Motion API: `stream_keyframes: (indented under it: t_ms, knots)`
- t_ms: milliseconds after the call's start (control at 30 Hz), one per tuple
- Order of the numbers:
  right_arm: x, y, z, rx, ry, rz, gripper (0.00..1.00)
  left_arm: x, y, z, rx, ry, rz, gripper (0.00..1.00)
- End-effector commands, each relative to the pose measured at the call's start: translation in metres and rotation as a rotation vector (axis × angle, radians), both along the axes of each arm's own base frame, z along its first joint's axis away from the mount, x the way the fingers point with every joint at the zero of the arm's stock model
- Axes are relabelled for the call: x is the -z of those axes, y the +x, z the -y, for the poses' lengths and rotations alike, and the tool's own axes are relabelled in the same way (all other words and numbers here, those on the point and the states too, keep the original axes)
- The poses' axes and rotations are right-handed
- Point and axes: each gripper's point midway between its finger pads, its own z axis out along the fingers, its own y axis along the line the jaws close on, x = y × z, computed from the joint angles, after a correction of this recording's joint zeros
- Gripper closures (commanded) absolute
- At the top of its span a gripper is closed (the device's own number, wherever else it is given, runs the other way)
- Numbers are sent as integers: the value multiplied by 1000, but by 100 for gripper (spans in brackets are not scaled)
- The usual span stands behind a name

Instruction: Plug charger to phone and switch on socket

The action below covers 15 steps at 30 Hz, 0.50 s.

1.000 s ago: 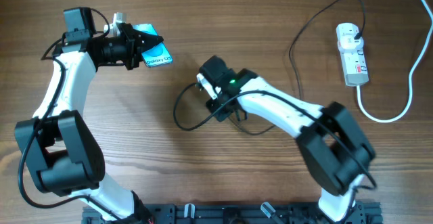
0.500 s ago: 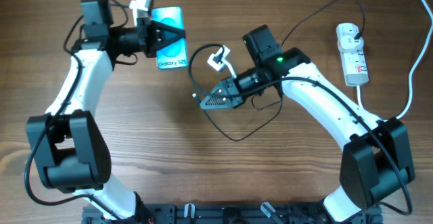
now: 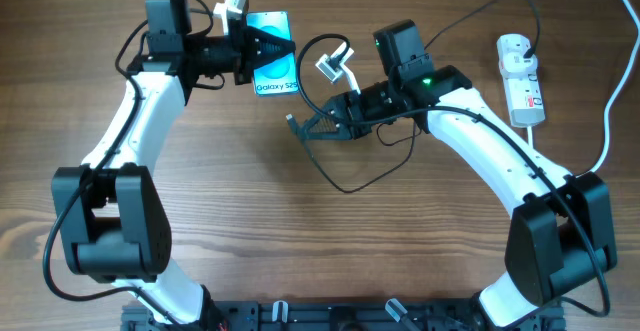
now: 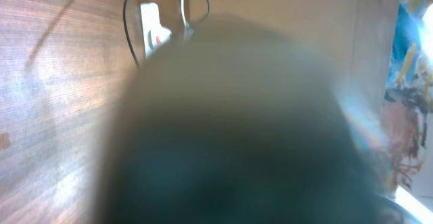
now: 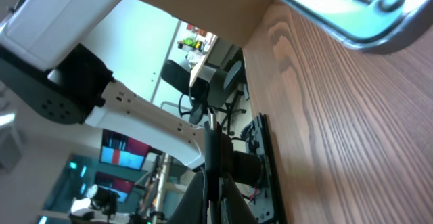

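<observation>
Moved since a second ago: turquoise-screened, white-edged flat phone (image 3: 278, 74), carried rightward toward mid-tabletop (image 3: 300, 261). Thin black cable charger (image 3: 345, 188), connector tip brought up near the phone's lower edge, still apart. Reading: tip and port nearly lined up, insertion pending.
Left hand (image 3: 268, 43): clamped on the phone.
Right hand (image 3: 318, 126): clamped on the charger near its tip.
White oblong socket (image 3: 521, 81): far right, untouched.
Count: one phone, one charger, one socket, one thick white cord (image 3: 590, 161), two hands.

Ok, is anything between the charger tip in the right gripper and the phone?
Nothing visible: only bare table separates the charger tip in the right gripper from the near end of the phone, which the left gripper holds.
</observation>
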Motion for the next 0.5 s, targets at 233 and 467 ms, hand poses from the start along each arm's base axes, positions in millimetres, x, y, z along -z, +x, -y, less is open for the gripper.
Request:
stream_keyframes:
  t_ms: [233,467]
  knots:
    - [1,30,-7,157,-114,-92,96,-16,10,11,-4,1,103,96]
    - [-2,42,-10,206,-118,-89,96,-26,10,13,24,-19,178,96]
